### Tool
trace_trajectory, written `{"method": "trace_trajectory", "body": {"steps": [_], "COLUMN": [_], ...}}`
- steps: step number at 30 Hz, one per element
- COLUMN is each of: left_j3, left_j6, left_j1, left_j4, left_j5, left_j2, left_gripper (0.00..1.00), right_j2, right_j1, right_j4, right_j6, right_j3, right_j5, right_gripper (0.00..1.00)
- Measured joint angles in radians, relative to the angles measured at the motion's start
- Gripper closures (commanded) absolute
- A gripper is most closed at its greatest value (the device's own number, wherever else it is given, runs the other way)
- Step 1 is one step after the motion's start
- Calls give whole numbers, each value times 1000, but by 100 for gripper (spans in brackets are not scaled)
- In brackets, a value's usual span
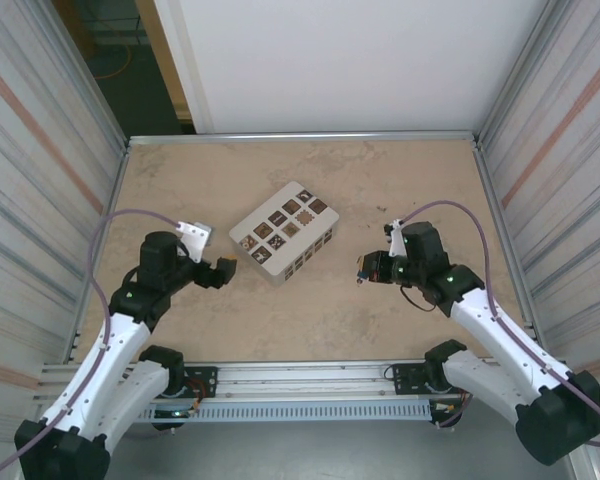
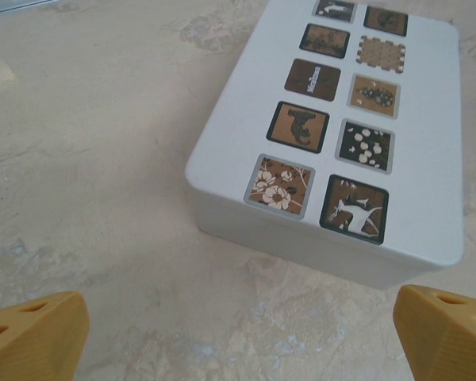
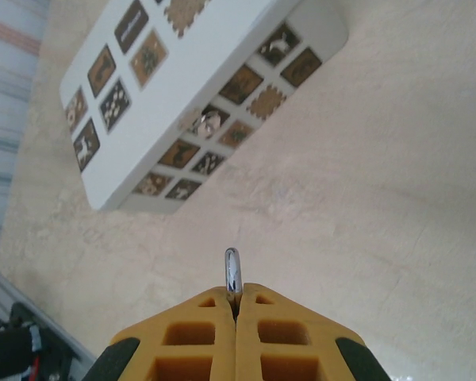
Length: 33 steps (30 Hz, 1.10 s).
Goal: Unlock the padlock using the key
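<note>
- Right wrist view: the right fingers (image 3: 190, 341) are pressed together on the padlock (image 3: 233, 274). Only its shackle shows, a slim, pale, polished metal loop with a rounded tip, standing straight out of the seam between the finger pads. The lock body is hidden inside the grip.
- Same view: the shackle tip is held above the bare tabletop (image 3: 365, 198) and points toward the near side wall of the white box (image 3: 190, 87), apart from it.
- Top external view: the right fingers (image 1: 370, 268) are right of the box (image 1: 284, 234), aimed left at it. A tiny dark item sits at their tip; its detail is too small to tell.
- Left wrist view: the left fingers (image 2: 40, 333) stand wide apart at the two lower corners of the frame, with nothing between them.
- Top external view: the left fingers (image 1: 223, 270) are just left of the box, near its front corner and not touching it.
- The box is white with rounded corners and lies flat. It has brown and dark square picture tiles on its top and side.
</note>
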<state>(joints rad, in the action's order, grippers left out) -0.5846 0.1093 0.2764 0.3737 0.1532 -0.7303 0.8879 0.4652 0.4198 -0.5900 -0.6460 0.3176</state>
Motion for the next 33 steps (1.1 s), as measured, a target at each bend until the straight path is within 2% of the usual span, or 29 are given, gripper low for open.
{"method": "trace_trajectory", "body": {"steps": [8,17,26,33], "left_j3": [0,0,0,0], "left_j6": [20,26,28,38], "left_j1": [15,21,37,40], "left_j4": [16,19,19,19], "left_j5": [-44,-52,-55,-62], "left_j2": [-2,-6,-13,-13], "left_gripper": [1,1,1,1], "right_j2": [-18,-33,103,221], "right_j1": [114,237,285,294], "right_j4": [98,82,-20,-114], "right_j6": [-23,-109,-140,-143], "right_j3": [3,107,148,149], "right_j5": [1,-16,-24,23], "right_gripper": [100,100,100,100]}}
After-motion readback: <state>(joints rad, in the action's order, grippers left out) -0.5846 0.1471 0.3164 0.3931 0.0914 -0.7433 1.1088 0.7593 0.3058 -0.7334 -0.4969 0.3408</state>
